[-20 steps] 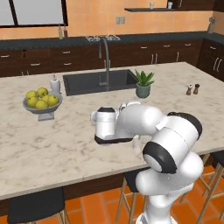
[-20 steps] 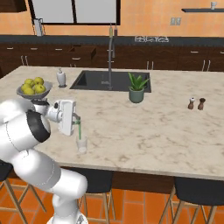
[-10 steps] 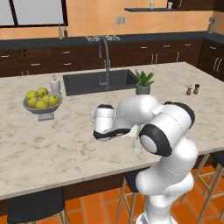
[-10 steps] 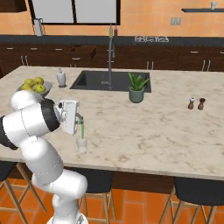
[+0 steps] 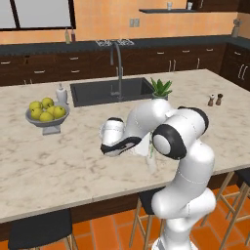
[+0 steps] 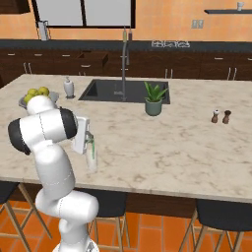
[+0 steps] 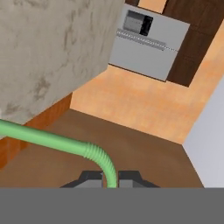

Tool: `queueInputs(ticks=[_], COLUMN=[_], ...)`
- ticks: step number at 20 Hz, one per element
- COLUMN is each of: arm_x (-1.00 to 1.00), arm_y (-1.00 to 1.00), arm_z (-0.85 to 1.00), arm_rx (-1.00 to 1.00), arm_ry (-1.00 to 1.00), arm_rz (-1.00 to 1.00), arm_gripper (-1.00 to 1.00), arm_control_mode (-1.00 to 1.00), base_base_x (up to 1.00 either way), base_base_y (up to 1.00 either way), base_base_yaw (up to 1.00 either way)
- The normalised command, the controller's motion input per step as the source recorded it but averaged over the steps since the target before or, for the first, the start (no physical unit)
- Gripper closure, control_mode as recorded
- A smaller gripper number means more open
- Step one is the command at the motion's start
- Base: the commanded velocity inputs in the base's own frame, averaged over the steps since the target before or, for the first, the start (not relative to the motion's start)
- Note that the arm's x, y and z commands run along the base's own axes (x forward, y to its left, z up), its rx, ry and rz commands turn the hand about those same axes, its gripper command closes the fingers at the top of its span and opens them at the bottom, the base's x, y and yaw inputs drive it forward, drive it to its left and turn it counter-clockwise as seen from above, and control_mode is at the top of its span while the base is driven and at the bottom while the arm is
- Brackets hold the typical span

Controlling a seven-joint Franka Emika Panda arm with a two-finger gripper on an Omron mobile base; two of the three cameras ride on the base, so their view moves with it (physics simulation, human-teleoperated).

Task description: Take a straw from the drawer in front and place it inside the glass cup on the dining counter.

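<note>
A: Where is the tool (image 7: 110, 179) right now?

B: Over the near edge of the worktop (image 6: 162, 147), towards its left end as the right base camera sees it. The hand is turned sideways there, just above the glass cup (image 6: 92, 161).

A: Is it holding anything?

B: Yes. In the hand camera the two dark fingertips (image 7: 89, 178) are pressed together on the straw (image 7: 52, 141), with no gap beyond the green stem itself. The bent end sits right at the tips and the long part runs off to the left of that view.

A: And the straw relative to the cup?

B: From the right base camera the straw (image 6: 91, 146) hangs as a short green line beside the hand, its lower end at the mouth of the cup. Whether it is already inside the rim, I cannot tell. From the left base camera the cup (image 5: 152, 161) stands close to the near edge, partly behind the white arm.

A: What else is on the worktop?

B: A fruit bowl (image 5: 46, 118) with yellow-green fruit near the left edge, a white soap dispenser (image 5: 61, 93) beside the dark sink (image 5: 110, 91), a small potted plant (image 6: 154, 100) at the sink's right corner, and two small shakers (image 6: 221, 116) towards the right end, well apart from the cup.

A: The drawer?

B: One drawer (image 6: 93, 60) in the back cabinet row stands pulled out, left of the tap.
</note>
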Motion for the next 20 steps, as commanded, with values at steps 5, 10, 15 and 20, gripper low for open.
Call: queueInputs(ticks=[5, 10, 15, 20], arm_x=[-0.52, 0.00, 0.03, -0.04], arm_y=[0.01, -0.07, -0.27, -0.02], arm_z=[-0.33, -0.04, 0.00, -0.06], arm_rx=[0.00, -0.02, -0.01, 0.00], arm_ry=[-0.02, -0.03, -0.03, -0.01], arm_rz=[-0.05, -0.10, -0.10, -0.04], arm_gripper=[1.00, 1.00, 1.00, 1.00], arm_control_mode=[-1.00, -1.00, -1.00, -1.00], base_base_x=[0.00, 0.00, 0.00, 0.00], base_base_y=[0.00, 0.00, 0.00, 0.00], base_base_yaw=[0.00, 0.00, 0.00, 0.00])
